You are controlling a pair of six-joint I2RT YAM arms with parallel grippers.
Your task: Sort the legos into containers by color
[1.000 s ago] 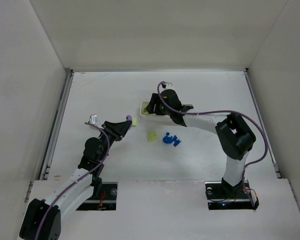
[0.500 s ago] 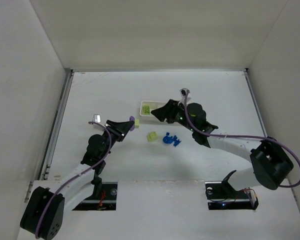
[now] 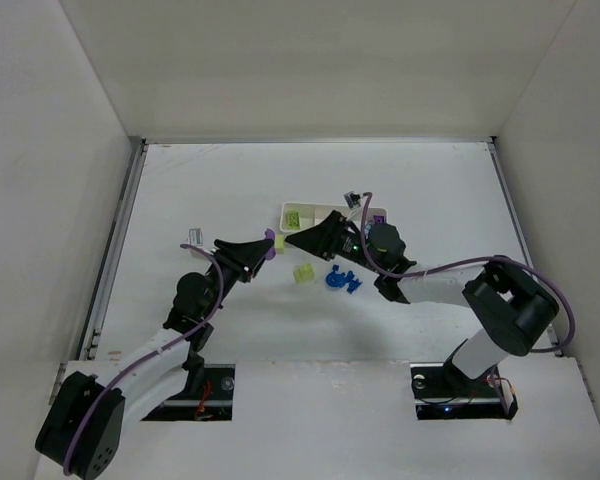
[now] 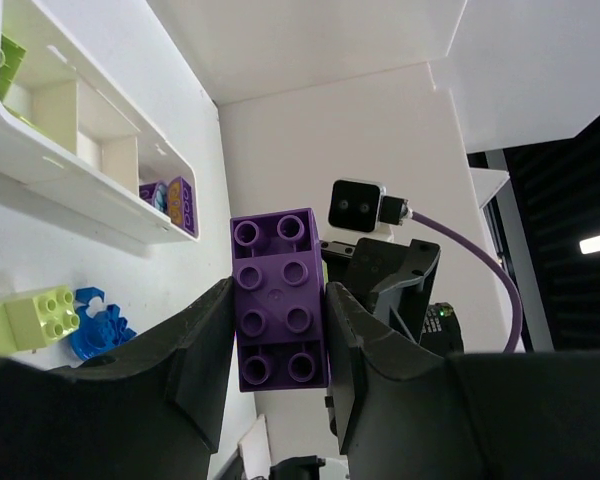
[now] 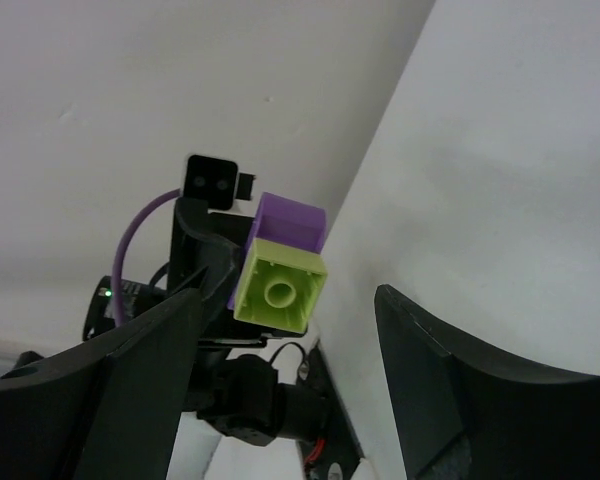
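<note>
My left gripper (image 3: pixel 261 249) is shut on a purple lego (image 4: pixel 278 300), held above the table. A lime-green lego (image 5: pixel 280 285) is stuck on that purple lego's (image 5: pixel 291 222) far end. My right gripper (image 3: pixel 298 240) faces it from the right, open, with the lime-green lego (image 3: pixel 278 243) just ahead of its fingers (image 5: pixel 140 380) and untouched. The white containers tray (image 3: pixel 325 210) lies behind, with lime-green legos (image 4: pixel 8 62) in one end compartment and purple legos (image 4: pixel 176 204) in the other. On the table lie a loose lime-green lego (image 3: pixel 303 272) and several blue legos (image 3: pixel 342 279).
White walls close in the table on the left, back and right. A metal rail (image 3: pixel 115 250) runs along the left edge. Both arm bases sit at the near edge, and the right arm's elbow (image 3: pixel 508 305) stands at the right.
The right gripper left the tray, swung round to face the left gripper and opened wider. The left gripper carried the purple lego slightly to the right.
</note>
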